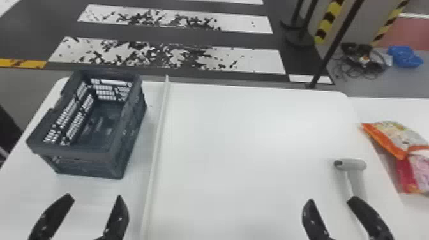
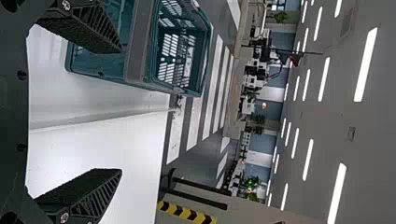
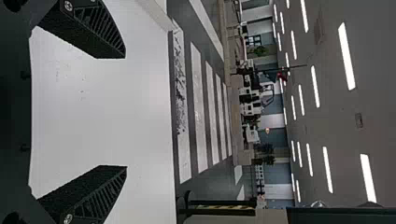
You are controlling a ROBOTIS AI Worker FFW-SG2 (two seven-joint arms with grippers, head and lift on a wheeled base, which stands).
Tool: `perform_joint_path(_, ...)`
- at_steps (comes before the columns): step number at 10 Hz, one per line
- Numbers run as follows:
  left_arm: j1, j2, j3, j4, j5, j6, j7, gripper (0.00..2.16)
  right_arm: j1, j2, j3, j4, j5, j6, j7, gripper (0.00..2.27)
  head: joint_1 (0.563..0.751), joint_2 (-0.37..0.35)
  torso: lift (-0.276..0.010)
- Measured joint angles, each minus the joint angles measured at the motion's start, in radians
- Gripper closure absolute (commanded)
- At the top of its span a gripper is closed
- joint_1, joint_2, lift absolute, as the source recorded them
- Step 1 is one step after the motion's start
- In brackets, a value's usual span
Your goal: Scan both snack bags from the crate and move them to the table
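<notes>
To the right of and beyond the right gripper [image 1: 330, 198]: two snack bags, partly cropped.
The orange bag [image 1: 387, 137] and pink bag [image 1: 413, 172] touch, both cut off by the head view's right edge; the right gripper, its base cropped below, points forward above the white table [image 1: 242, 143], fingers wide apart. Just ahead of it lies a grey T-shaped device [image 1: 356, 164]. Farther left, the left gripper [image 1: 94, 195], equally spread, points toward the crate [image 1: 76, 152].

white stripes [image 1: 261, 62] cross the dark floor [image 1: 32, 32]; bright lights [image 2: 365, 65] line the grey ceiling [image 2: 373, 149].
</notes>
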Motion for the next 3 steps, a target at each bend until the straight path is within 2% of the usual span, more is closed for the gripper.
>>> perform_joint_path(3,0.001,0.0,0.0,0.0,0.0,-0.001,0.0,0.08,0.0,-0.001,-0.001,0.003,-0.007,-0.001,0.0,0.08,0.695,-0.081,-0.087)
